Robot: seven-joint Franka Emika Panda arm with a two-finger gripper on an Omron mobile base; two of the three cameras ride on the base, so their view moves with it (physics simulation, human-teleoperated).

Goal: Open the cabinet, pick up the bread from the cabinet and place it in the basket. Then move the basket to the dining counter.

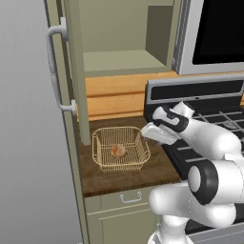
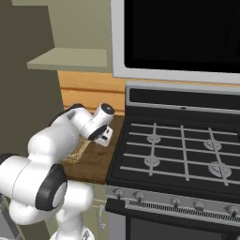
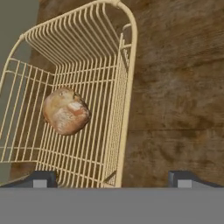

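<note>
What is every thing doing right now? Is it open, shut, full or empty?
cabinet: door swung open, shelf bare.
bread: lying inside the basket.
basket: upright on the wood worktop, holding the bread.
gripper: open, above the basket's wall, holding nothing.
drawer: shut.
stove: burners bare.

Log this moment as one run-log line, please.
cabinet: open | bread: in basket | gripper: open, above basket wall | basket: on worktop

basket point(image 1: 120, 148) open above, cabinet door point(image 1: 76, 71) crowding left, stove point(image 1: 209, 128) right
</note>
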